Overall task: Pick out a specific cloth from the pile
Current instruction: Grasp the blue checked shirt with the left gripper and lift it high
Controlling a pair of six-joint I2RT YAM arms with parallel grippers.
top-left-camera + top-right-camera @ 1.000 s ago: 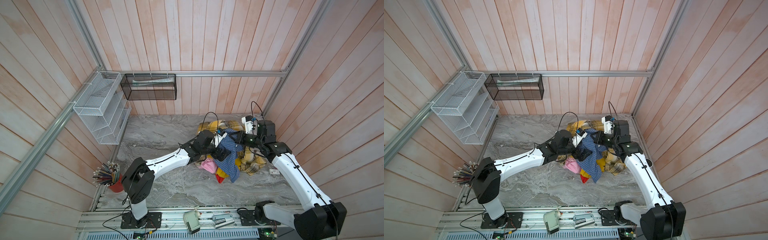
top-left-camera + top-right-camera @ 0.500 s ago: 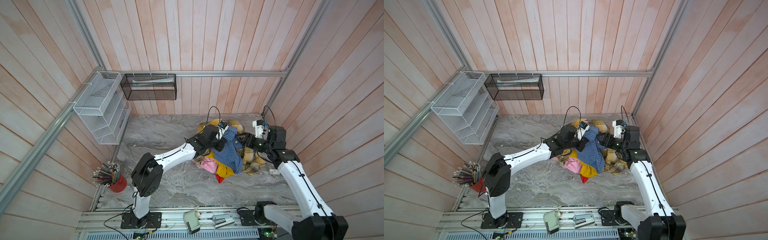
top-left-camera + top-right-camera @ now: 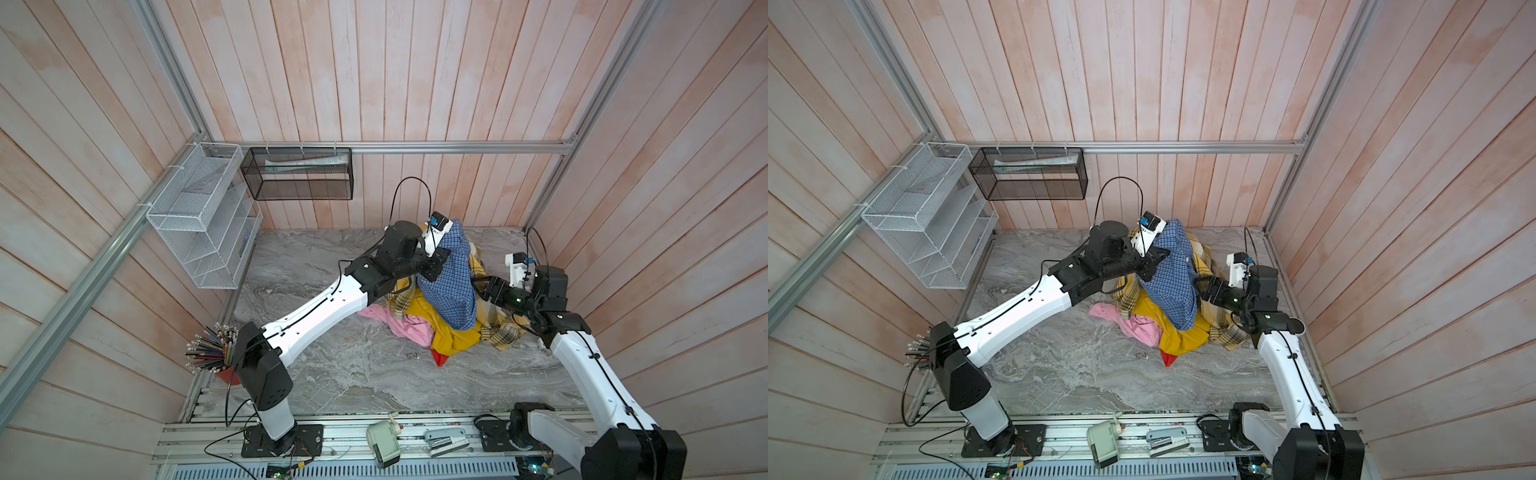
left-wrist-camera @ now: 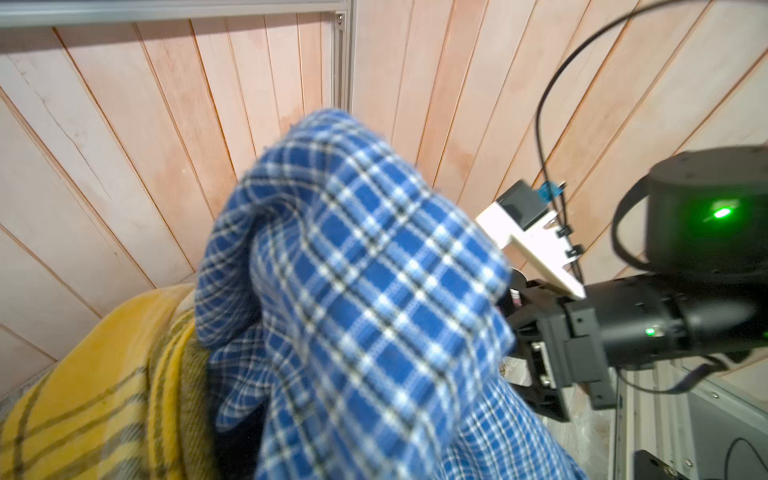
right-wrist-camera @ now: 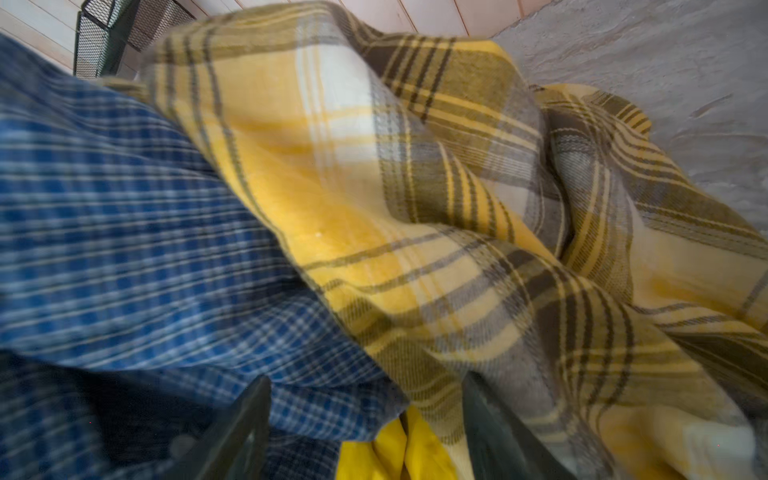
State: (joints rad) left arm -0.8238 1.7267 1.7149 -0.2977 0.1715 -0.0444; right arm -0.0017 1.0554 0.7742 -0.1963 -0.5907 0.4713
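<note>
Lifted higher, the shirt (image 3: 451,286) hangs over the pile (image 3: 451,343) from the clenched left gripper (image 3: 441,257); the right gripper (image 5: 365,382) has released, jaws apart.

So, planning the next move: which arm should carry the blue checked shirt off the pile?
Left. The left gripper is shut on the shirt, holding it up; the right gripper is open at the pile.

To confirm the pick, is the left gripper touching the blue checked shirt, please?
Touching: in both top views the blue shirt hangs from the shut left gripper.
</note>
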